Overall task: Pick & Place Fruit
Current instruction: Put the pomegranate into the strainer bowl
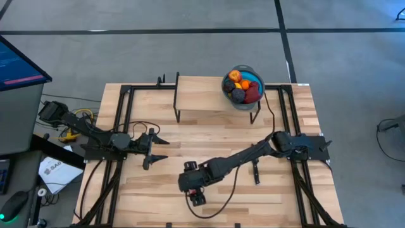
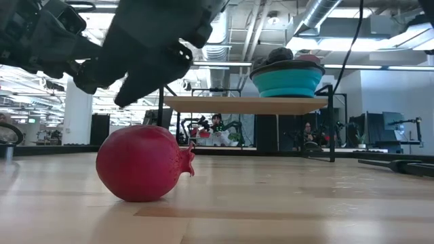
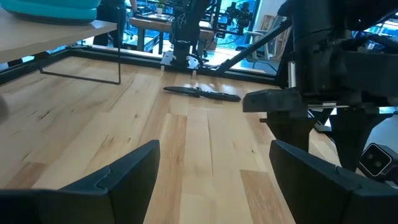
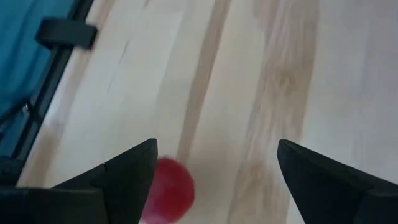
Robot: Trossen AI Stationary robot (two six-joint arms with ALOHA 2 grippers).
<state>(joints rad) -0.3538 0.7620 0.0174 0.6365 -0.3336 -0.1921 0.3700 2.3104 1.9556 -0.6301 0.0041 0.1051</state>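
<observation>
A red pomegranate-shaped toy fruit (image 2: 142, 163) lies on its side on the table near its near edge. It shows small and red in the right wrist view (image 4: 168, 190), beside one finger. My right gripper (image 4: 216, 144) hangs open just above it, pointing down (image 1: 195, 193), and hides it in the high view. Several more fruits (image 1: 242, 87), red, orange and dark purple, lie in the blue bowl (image 1: 256, 81) on a raised wooden shelf (image 1: 199, 95) at the far side. My left gripper (image 3: 214, 146) waits open over the table's left part (image 1: 157, 150).
A slim black knife (image 1: 255, 171) lies on the table right of centre, seen also in the left wrist view (image 3: 202, 93). The shelf stands on thin black legs (image 1: 177, 107). Black frame rails (image 1: 120, 120) run along both sides of the table. People and equipment show in the room behind.
</observation>
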